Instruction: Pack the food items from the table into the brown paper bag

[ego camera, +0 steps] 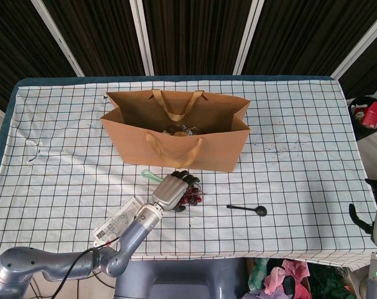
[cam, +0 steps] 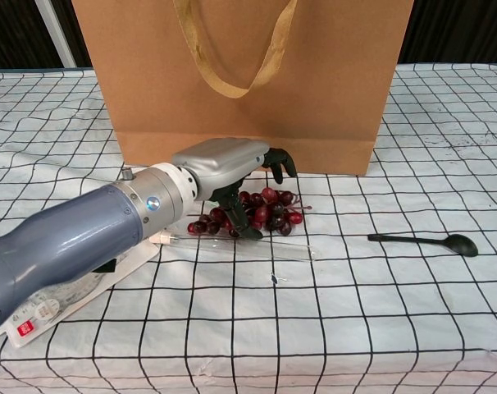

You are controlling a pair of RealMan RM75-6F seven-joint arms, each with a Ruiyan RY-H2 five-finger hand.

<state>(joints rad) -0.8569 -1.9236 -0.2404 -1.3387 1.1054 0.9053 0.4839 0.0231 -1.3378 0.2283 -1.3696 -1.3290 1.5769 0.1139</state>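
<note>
Left hand (cam: 232, 168) sits low over the grapes (cam: 269, 210), fingers (cam: 280, 161) curled down across the bunch, thumb along its near side; whether it truly grips them I cannot tell. Grapes lie on the table (cam: 380, 312), under the fingertips, just before the paper bag (cam: 314, 74). Black spoon (cam: 429, 241) well right of the fingers. Right hand (ego camera: 376, 215) at the table's far right edge, fingers spread, grasping nothing.
</note>
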